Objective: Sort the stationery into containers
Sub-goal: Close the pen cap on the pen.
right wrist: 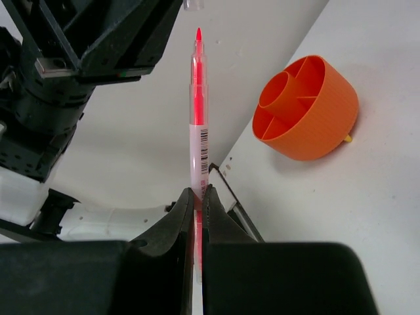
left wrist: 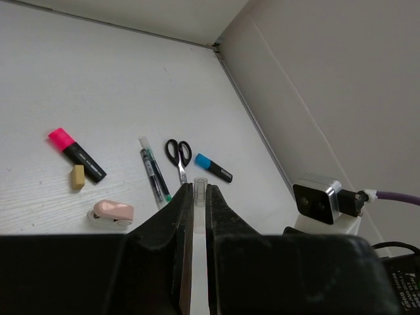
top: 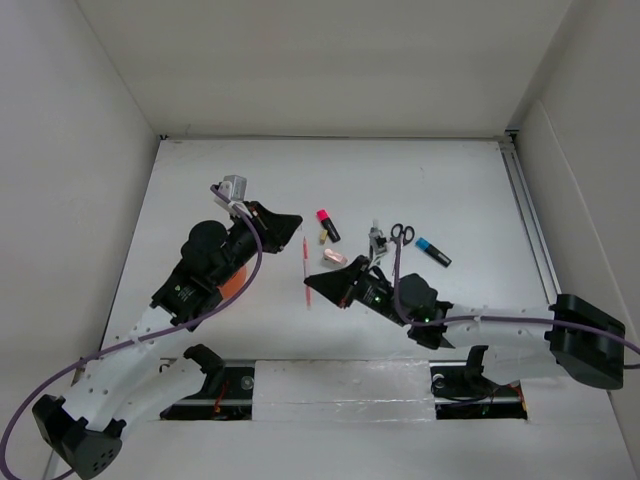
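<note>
My right gripper (right wrist: pixel 198 191) is shut on the thin pink pen (right wrist: pixel 197 118), whose bare tip points up at a clear cap (right wrist: pixel 193 4). My left gripper (left wrist: pixel 200 190) is shut on that clear cap (left wrist: pixel 200 195). In the top view the pen (top: pixel 305 262) hangs between the left gripper (top: pixel 296 221) and the right gripper (top: pixel 309 286). The orange cup (right wrist: pixel 306 108) stands on the table and is mostly hidden under the left arm (top: pixel 232 284). On the table lie the pink-capped highlighter (top: pixel 327 224), the pinkish stapler (top: pixel 335 257), the dark pen (top: pixel 377 243), the scissors (top: pixel 400 236) and the blue-capped marker (top: pixel 432 251).
A small beige block (left wrist: pixel 77 176) lies beside the highlighter (left wrist: pixel 77 153). White walls enclose the table on the left, back and right. A rail (top: pixel 530 230) runs along the right edge. The right wrist camera (left wrist: pixel 318 200) shows close in the left wrist view.
</note>
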Motion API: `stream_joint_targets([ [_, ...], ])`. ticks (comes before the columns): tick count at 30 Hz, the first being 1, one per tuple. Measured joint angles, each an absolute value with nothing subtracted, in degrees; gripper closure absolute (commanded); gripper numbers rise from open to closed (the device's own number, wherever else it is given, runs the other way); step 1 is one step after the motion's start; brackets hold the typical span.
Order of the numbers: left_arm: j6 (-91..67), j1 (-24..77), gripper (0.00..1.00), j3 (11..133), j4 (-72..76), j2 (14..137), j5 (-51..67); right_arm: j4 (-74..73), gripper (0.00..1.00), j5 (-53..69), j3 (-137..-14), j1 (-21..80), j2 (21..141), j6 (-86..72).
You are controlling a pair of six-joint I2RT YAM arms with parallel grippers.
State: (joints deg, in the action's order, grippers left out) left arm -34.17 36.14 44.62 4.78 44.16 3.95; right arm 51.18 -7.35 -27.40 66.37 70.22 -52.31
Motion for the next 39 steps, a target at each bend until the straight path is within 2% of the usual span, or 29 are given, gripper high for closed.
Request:
stream_joint_targets([
  [39,-34.35,36.14,1.0,44.6,5.02,44.07,5.63,51.92,1.0,-5.5,-31.05,63.31,72.86,-52.23],
])
